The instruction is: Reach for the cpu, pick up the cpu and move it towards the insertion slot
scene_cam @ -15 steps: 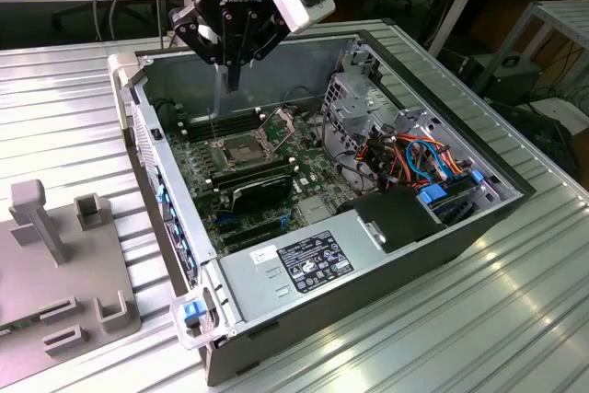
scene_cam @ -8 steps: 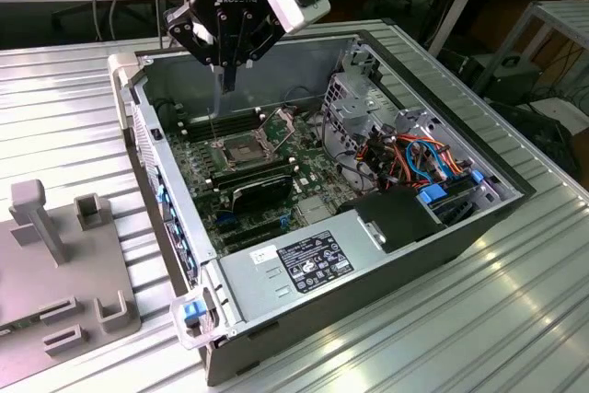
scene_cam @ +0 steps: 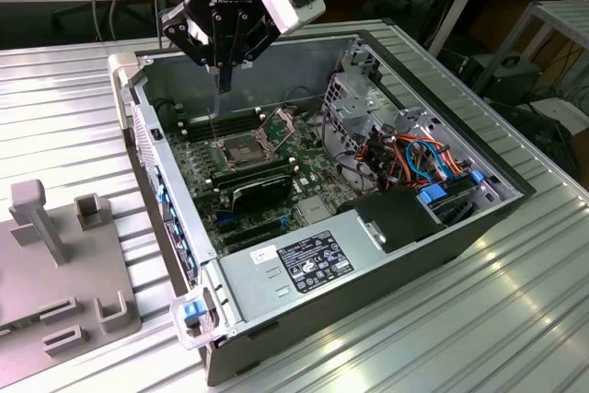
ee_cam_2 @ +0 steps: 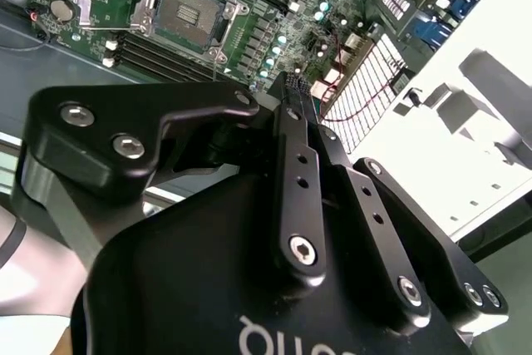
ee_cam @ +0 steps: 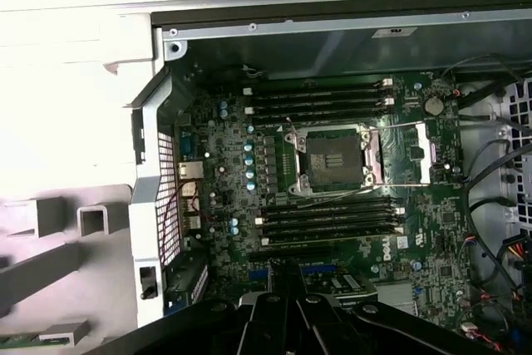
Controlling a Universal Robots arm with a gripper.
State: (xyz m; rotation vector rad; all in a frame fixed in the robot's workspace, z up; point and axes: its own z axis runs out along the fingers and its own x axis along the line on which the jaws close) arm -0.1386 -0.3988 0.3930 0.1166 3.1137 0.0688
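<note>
My gripper (scene_cam: 224, 85) hangs over the open computer case, above the motherboard and slightly back from the insertion slot (scene_cam: 241, 149). Its black fingers (ee_cam_2: 287, 135) are pressed together to a point, and nothing shows between them. The insertion slot is a square socket with a silvery frame, a dark centre and a thin wire lever, seen in both wrist views (ee_cam_2: 187, 12) (ee_cam: 337, 155). The socket's frame stands open and its centre is bare. In the first wrist view the gripper's tip (ee_cam: 287, 276) sits several memory slots away from the socket. The cpu is out of view.
Long black memory slots (ee_cam: 320, 97) flank the socket. A black expansion card (scene_cam: 262, 189) lies in front of it. A drive cage (scene_cam: 354, 103), coloured cables (scene_cam: 414, 158) and the power supply (scene_cam: 294, 264) fill the case's right and front. A grey fixture (scene_cam: 55, 264) stands left of the case.
</note>
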